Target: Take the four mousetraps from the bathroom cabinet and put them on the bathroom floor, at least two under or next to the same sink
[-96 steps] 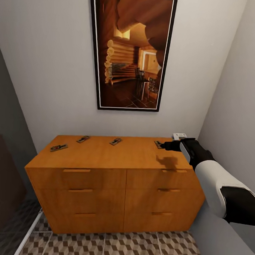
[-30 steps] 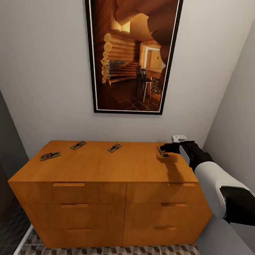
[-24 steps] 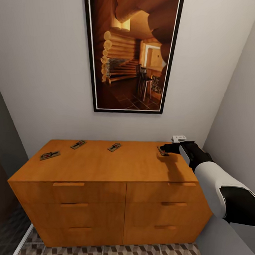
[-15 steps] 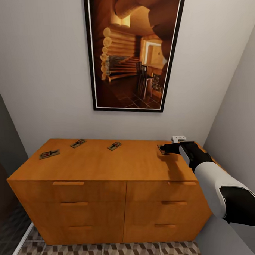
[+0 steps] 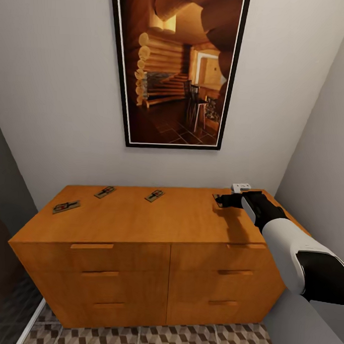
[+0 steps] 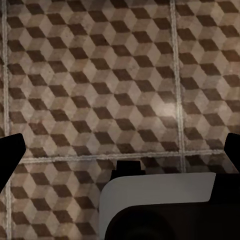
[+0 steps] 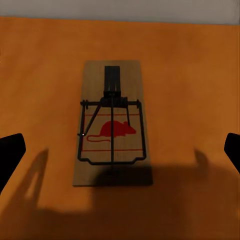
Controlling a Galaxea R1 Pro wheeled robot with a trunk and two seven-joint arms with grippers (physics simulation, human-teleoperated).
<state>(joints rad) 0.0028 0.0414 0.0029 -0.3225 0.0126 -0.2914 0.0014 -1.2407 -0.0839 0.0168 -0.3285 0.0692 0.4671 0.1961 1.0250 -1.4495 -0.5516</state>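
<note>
Three mousetraps [image 5: 66,206] [image 5: 105,192] [image 5: 154,195] lie flat along the back of the orange-brown cabinet [image 5: 139,226]. Another mousetrap [image 7: 112,122] lies at the top's right end, with dark wire and a red mouse mark; in the head view it shows as a sliver [image 5: 216,198]. My right gripper [image 5: 222,199] hovers just over it, open, with its black fingertips [image 7: 10,155] wide on either side and not touching it. My left gripper [image 6: 120,150] is open and holds nothing, above the cube-patterned bathroom floor [image 6: 100,75]. The sink is out of view.
A large framed picture [image 5: 177,66] hangs above the cabinet. A small white object [image 5: 241,186] sits at the cabinet's back right corner. A grey wall [image 5: 324,149] stands close on the right. Patterned floor tiles [image 5: 148,339] lie in front of the drawers.
The head view has shifted a little. My right gripper has stayed over the rightmost mousetrap and covers more of it in the head view. The other three have not moved.
</note>
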